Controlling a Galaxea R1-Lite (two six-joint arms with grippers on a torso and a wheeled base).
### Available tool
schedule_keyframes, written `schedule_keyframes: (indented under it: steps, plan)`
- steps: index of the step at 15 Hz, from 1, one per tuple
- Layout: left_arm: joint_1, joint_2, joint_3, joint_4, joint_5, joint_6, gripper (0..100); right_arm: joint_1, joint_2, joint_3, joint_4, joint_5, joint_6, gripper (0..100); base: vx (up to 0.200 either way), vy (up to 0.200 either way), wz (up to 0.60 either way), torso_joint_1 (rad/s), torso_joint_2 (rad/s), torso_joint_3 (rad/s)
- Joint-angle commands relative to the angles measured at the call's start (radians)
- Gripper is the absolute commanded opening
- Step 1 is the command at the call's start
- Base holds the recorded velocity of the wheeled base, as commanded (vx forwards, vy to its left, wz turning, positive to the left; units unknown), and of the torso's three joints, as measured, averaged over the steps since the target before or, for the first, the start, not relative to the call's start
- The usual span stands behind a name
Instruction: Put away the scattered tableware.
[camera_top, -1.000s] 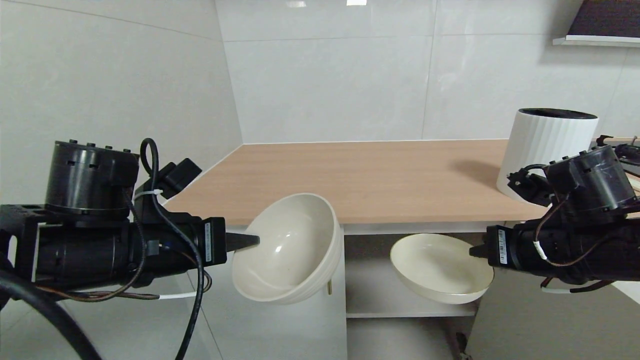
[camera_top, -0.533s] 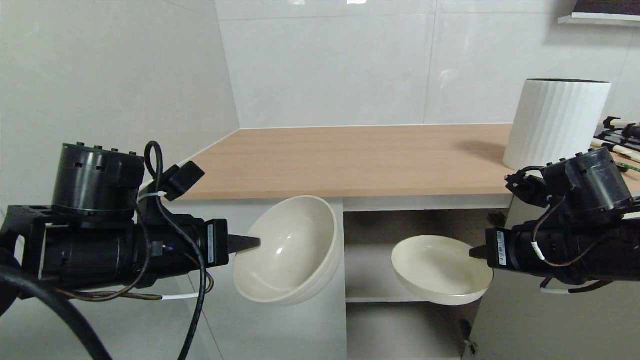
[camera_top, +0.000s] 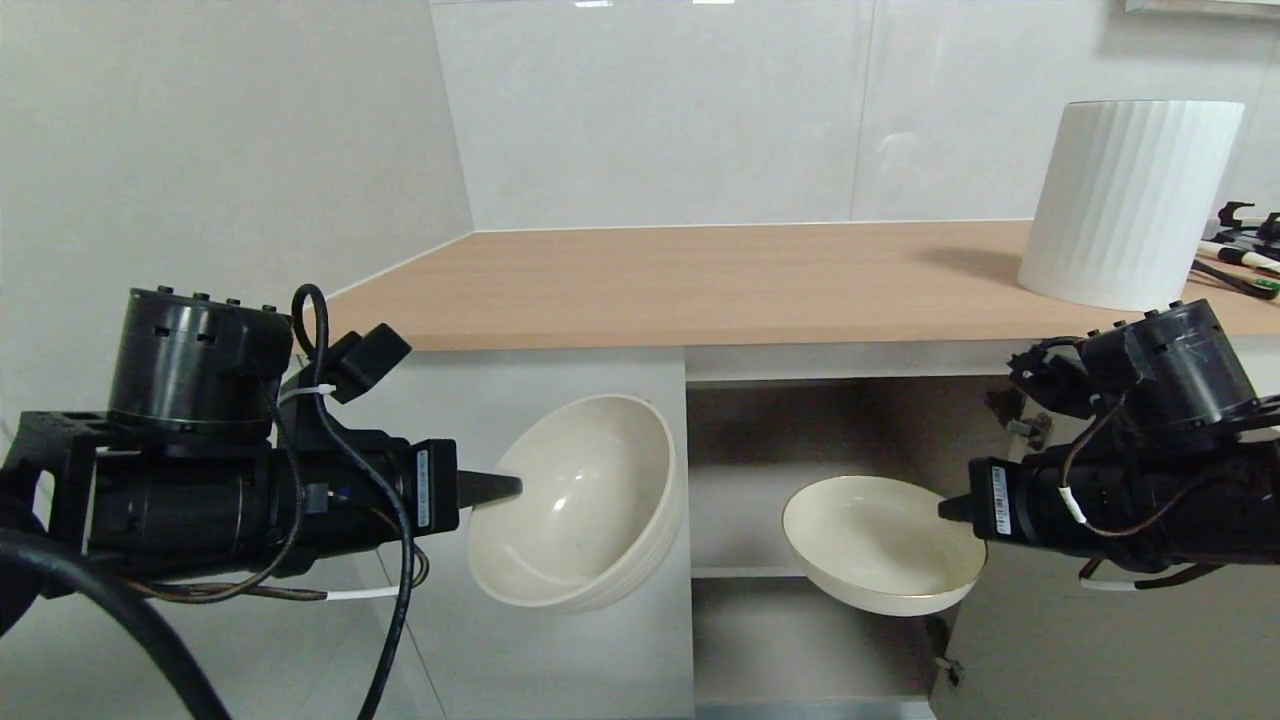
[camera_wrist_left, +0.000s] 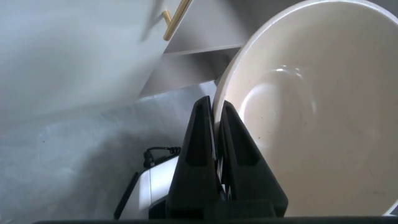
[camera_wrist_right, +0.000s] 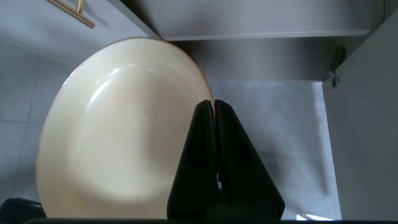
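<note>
My left gripper (camera_top: 505, 486) is shut on the rim of a deep cream bowl (camera_top: 575, 500), held tilted on its side in front of the closed left cabinet door (camera_top: 560, 400). In the left wrist view the fingers (camera_wrist_left: 205, 134) pinch the bowl's (camera_wrist_left: 305, 112) edge. My right gripper (camera_top: 950, 507) is shut on the rim of a shallow cream plate (camera_top: 875, 540), held tilted in front of the open cabinet shelf (camera_top: 735, 572). The right wrist view has the plate (camera_wrist_right: 118, 124) clamped between the fingers (camera_wrist_right: 221, 137).
A wooden countertop (camera_top: 720, 280) runs above the cabinet. A tall white ribbed container (camera_top: 1130, 200) stands at its right end, with pens or tools (camera_top: 1240, 255) beside it. The open cabinet door (camera_top: 1030, 650) hangs at the right, hinge (camera_top: 1025, 425) showing. Grey tiled floor (camera_wrist_right: 273, 143) lies below.
The head view has sunk, so counter and cabinet appear higher and more of the open cabinet shows. Both grippers keep their hold on bowl and plate, unchanged in place.
</note>
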Motion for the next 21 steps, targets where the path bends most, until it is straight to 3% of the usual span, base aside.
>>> schedule_keyframes:
  steps: [1, 8, 11, 12, 15, 21]
  plan:
    - [0.000, 0.002, 0.001, 0.000, 0.000, -0.001, 0, 0.000, 0.005, 0.002, 0.000, 0.000, 0.000, 0, 0.000, 0.000, 0.00, 0.000, 0.00, 0.000]
    - [-0.031, 0.065, 0.005, 0.001, 0.004, -0.001, 0, 0.000, 0.174, 0.009, -0.075, -0.003, -0.026, 0, 0.000, 0.000, 0.00, 0.000, 0.00, 0.000]
    - [-0.051, 0.124, 0.005, 0.001, 0.009, -0.001, 0, 0.000, 0.358, 0.003, -0.207, -0.013, -0.020, 0, 0.000, 0.000, 0.00, 0.000, 0.00, 0.000]
    - [-0.054, 0.144, 0.005, 0.003, 0.009, -0.001, 0, -0.012, 0.450, -0.003, -0.310, -0.033, -0.023, 0, 0.000, 0.000, 0.00, 0.000, 0.00, 0.000]
    - [-0.056, 0.166, 0.005, 0.006, 0.009, -0.001, 0, -0.035, 0.599, -0.078, -0.431, -0.057, -0.034, 0, 0.000, 0.000, 0.00, 0.000, 0.00, 0.000]
    - [-0.056, 0.190, 0.001, 0.004, 0.035, -0.001, 0, -0.069, 0.801, -0.232, -0.453, -0.120, -0.086, 0, 0.000, 0.000, 0.00, 0.000, 0.00, 0.000]
